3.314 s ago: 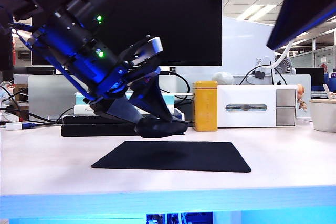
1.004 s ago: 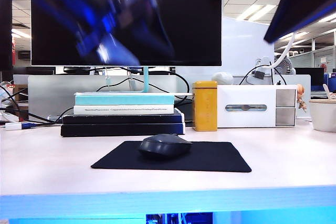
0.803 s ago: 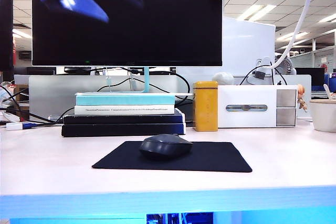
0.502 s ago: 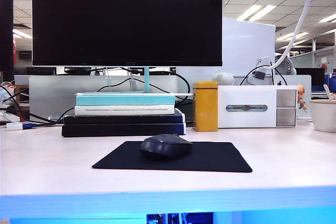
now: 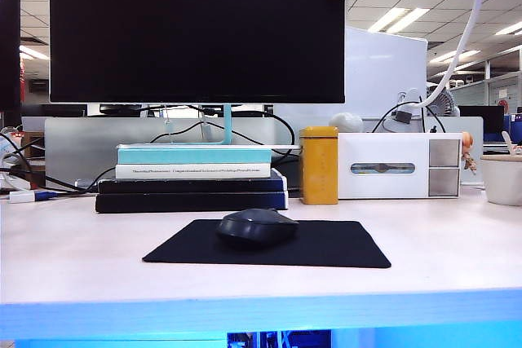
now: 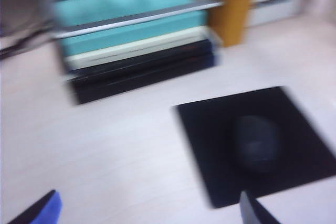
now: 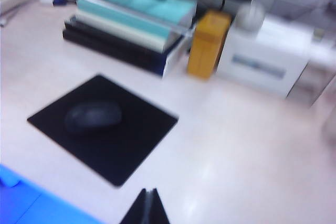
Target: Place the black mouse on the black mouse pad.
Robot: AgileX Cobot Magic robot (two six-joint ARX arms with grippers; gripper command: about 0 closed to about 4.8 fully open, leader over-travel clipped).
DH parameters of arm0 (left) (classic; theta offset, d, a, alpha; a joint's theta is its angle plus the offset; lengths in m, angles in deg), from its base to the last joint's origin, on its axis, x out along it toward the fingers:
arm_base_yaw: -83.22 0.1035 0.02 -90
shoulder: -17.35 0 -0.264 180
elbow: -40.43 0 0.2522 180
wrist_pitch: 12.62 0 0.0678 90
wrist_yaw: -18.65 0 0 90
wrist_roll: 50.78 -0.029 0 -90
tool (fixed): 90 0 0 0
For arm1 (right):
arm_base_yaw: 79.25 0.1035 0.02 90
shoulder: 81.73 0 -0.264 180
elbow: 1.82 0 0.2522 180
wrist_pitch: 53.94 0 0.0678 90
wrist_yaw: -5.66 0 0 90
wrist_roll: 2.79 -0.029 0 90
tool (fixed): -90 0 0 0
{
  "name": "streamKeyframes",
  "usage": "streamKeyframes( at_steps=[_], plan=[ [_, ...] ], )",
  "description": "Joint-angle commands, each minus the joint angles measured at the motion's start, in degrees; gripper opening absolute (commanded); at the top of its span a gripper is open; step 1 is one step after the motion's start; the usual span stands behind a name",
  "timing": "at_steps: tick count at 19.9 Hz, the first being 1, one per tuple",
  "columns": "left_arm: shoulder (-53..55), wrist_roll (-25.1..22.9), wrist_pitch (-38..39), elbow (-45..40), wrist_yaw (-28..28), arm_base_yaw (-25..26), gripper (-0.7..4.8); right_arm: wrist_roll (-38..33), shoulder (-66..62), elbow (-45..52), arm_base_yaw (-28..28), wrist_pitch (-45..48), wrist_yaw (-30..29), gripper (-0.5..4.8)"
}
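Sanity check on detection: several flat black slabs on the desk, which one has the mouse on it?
The black mouse pad, the thin mat lying alone at the front of the desk. The black mouse sits near its middle. The thick black book-like slab behind carries stacked books instead.

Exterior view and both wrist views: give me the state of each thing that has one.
black mouse: resting on the pad, free of both arms.
black mouse pad: flat on the table, mouse on it.
left end effector: open, raised above the table, holding nothing.
right end effector: tips together, shut, raised, holding nothing.
monitor: screen dark.
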Motion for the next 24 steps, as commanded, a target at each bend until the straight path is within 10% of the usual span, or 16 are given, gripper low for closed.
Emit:
streamKeyframes(
  at_steps=[1, 8, 13, 24],
  plan=[
    [-4.4, 0.9, -5.2, -6.0, 5.0, -0.1, 4.79, -2.6, 1.3, 4.7, 0.2, 4.8, -0.4, -0.01],
    [-5.7, -0.5, -23.4, -19.3, 10.2, -0.1, 4.79, -2.6, 1.4, 17.3, 0.2, 26.7, -0.9, -0.01],
    [-5.7, -10.8, -33.0, -23.7, 13.6, 0.0, 4.79, -1.3, 1.4, 26.3, 0.2, 37.9, -0.9, -0.01],
    [-5.7, -9.1, -46.5, -35.7, 14.0, 1.3, 4.79, 2.6, 1.4, 39.0, 0.2, 50.6, -0.1, -0.01]
  ],
)
